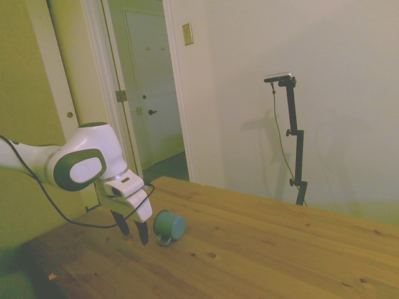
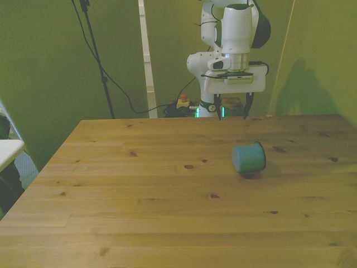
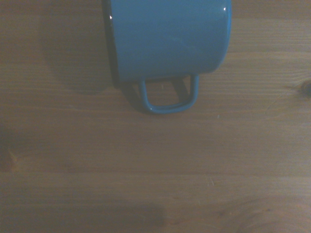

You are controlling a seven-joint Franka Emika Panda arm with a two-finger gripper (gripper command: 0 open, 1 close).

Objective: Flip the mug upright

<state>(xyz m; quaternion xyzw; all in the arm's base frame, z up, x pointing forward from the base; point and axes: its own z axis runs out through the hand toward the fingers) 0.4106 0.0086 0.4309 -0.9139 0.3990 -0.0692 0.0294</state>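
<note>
The teal-green mug lies on its side on the wooden table, its loop handle resting on the wood. In the front view the mug sits right of centre. The wrist view shows the mug from close by, with its dark rim at one end and the handle against the table. My gripper hangs open just beside the mug, its dark fingers pointing down near the tabletop with nothing between them. In the front view the gripper is behind the mug, over the far edge of the table.
A white object juts in at the front view's left edge, off the table. An open doorway and white door stand behind the table in the side view.
</note>
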